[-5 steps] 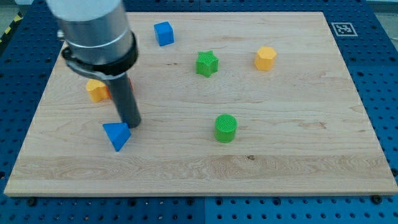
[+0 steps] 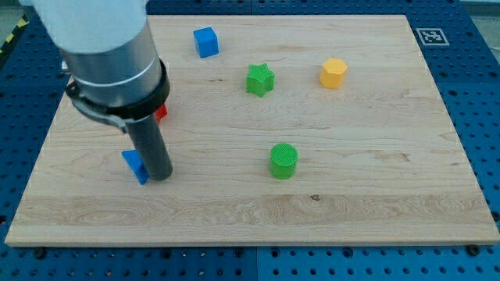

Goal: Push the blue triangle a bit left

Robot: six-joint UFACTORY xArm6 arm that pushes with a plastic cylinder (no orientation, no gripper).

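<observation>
Tip (image 2: 160,176) down on the wooden board (image 2: 375,195) at the lower left, pressed against the right side of the blue triangle (image 2: 134,165), which lies partly hidden behind the rod with only its left portion showing. No jaws or pads here, just a plain dark rod holding nothing. Rod rising from the tip into the wide grey arm housing (image 2: 109,58) that fills the view's upper left corner. Just behind the housing, at its right edge, a sliver of a red block (image 2: 162,112), shape impossible to make out. Toward the view's top, well apart from the tip, a blue cube (image 2: 205,41). Right of that, near the board's upper middle, a green star (image 2: 260,80), and further right a yellow hexagonal block (image 2: 333,73). Near the board's centre, to the right of the tip and well apart from it, a green cylinder (image 2: 283,160) standing upright. At the board's top right corner, a small black-and-white marker tag (image 2: 432,36). Around the board, a blue perforated table surface (image 2: 480,117).
</observation>
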